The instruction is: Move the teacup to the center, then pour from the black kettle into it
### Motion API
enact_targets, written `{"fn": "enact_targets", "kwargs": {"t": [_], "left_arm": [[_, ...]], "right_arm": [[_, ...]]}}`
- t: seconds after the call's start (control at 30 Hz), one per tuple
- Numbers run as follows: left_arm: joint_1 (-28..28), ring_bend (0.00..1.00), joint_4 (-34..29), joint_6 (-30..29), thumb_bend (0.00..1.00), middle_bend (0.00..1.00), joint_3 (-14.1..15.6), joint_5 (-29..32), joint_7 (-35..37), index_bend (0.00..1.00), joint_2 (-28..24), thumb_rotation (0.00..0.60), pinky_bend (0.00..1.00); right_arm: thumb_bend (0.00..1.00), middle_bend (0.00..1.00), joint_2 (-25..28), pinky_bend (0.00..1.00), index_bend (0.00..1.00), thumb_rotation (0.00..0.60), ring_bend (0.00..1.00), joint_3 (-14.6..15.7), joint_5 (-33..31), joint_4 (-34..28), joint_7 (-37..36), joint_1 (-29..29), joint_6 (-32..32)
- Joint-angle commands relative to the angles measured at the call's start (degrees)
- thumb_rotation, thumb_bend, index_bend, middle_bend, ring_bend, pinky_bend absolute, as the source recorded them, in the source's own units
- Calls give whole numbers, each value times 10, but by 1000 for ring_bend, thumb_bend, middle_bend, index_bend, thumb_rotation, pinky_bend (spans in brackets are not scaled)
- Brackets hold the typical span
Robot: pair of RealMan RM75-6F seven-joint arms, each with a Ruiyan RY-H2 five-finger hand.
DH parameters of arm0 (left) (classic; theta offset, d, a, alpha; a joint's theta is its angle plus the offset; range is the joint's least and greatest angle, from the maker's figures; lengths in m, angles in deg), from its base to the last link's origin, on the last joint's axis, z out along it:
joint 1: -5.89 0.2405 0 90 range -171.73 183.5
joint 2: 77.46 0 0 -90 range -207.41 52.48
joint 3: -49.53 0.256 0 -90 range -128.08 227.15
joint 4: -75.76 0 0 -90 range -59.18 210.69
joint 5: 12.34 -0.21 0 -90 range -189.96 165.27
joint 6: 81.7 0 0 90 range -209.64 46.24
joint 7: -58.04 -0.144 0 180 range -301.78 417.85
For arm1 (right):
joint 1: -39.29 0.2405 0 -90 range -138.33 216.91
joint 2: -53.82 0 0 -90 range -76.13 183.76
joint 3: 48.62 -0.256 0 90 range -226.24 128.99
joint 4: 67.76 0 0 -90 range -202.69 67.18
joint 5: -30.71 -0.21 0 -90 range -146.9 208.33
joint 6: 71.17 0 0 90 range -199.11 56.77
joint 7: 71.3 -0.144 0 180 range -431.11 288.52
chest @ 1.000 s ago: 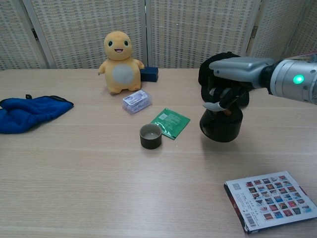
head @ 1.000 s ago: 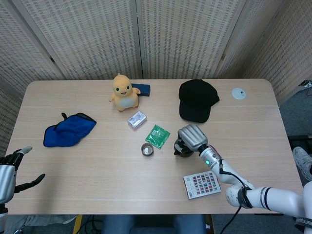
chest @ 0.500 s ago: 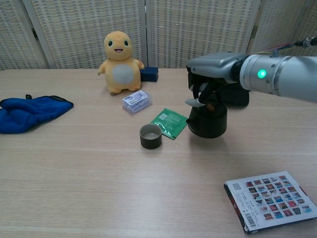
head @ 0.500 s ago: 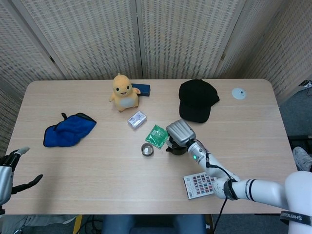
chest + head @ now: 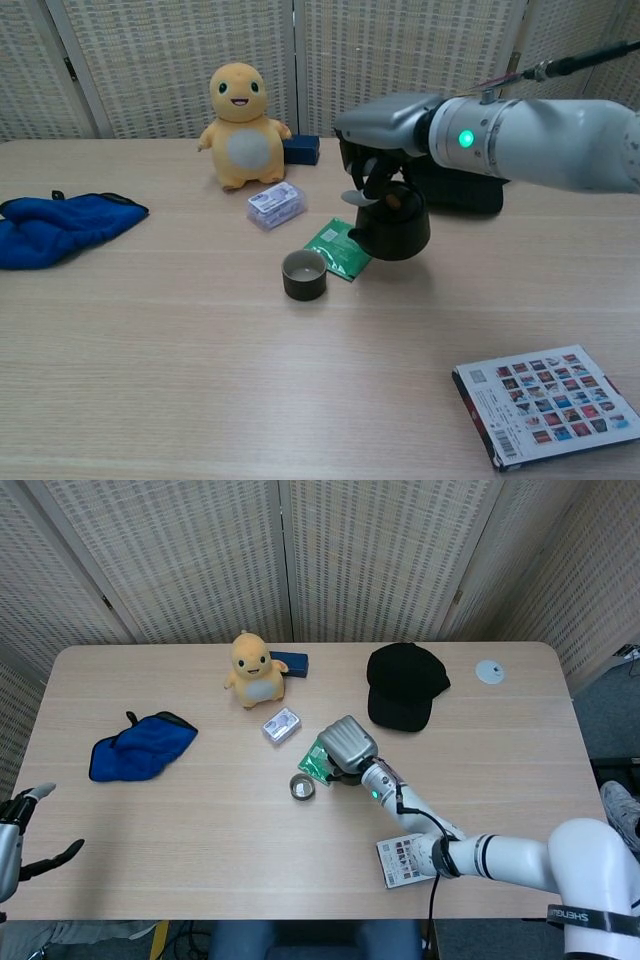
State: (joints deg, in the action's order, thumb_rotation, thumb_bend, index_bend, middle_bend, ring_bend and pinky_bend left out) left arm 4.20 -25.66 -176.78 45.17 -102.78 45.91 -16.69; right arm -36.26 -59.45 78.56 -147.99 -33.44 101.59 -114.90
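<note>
The small dark teacup (image 5: 304, 274) (image 5: 302, 786) stands near the table's middle, next to a green packet (image 5: 338, 248). My right hand (image 5: 385, 135) (image 5: 346, 743) grips the black kettle (image 5: 392, 224) by its handle, just right of the cup; the kettle hangs upright above the packet's right edge, its spout toward the cup. In the head view the hand hides most of the kettle (image 5: 341, 776). My left hand (image 5: 18, 832) is at the bottom left corner, off the table's edge, fingers spread and holding nothing.
A yellow plush toy (image 5: 241, 124), a small blue box (image 5: 301, 149) and a clear packet (image 5: 276, 205) lie behind the cup. A blue cloth (image 5: 60, 227) is at the left, a black cap (image 5: 404, 685) at the back right, a printed card (image 5: 546, 403) at the front right.
My right hand has carried the kettle leftward, from the table's right half to just beside the teacup. The cup has not moved. The left hand has stayed at about the same height.
</note>
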Motion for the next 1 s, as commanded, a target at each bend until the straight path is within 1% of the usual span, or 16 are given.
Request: {"fn": "enact_targets", "kwargs": {"t": [0.03, 0.53, 1.0], "left_arm": [[2, 408, 0, -2, 130, 310, 0, 0, 1, 236, 0, 425, 427], [13, 408, 2, -17, 130, 310, 4, -6, 5, 236, 2, 423, 427], [20, 407, 3, -21, 129, 310, 7, -8, 5, 236, 5, 423, 427]], "right_arm": [[391, 996, -11, 552, 1000, 480, 926, 4, -12, 10, 19, 18, 2], [392, 996, -47, 552, 1000, 486, 926, 17, -50, 41, 94, 82, -7], [392, 996, -67, 552, 1000, 491, 927, 31, -65, 64, 127, 109, -17]]}}
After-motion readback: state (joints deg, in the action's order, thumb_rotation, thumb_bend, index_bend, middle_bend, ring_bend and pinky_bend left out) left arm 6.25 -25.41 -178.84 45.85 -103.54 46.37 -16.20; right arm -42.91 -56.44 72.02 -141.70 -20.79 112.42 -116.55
